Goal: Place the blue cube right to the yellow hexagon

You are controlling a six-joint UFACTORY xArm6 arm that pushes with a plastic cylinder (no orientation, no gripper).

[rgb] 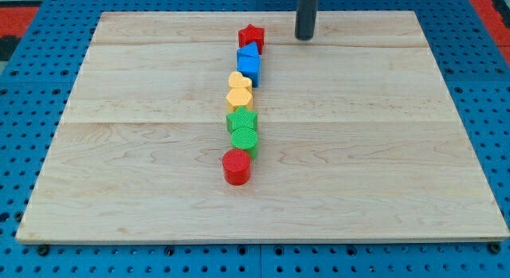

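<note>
Our tool, a bare rod grasping nothing, rests its tip (306, 37) on the bench (382, 150), up-right of the blue cube (249, 68), which sits probably touching the yellow heart (238, 97), ready to push.

This looks like a lab or test room, not a home. A pale wooden board (335, 150) lies flat on a blue metal table (24, 79) full of small round holes in neat rows, the kind used for bolting machines down. Little coloured toy blocks sit in a line on the board, and a dark rod hangs above.
</note>
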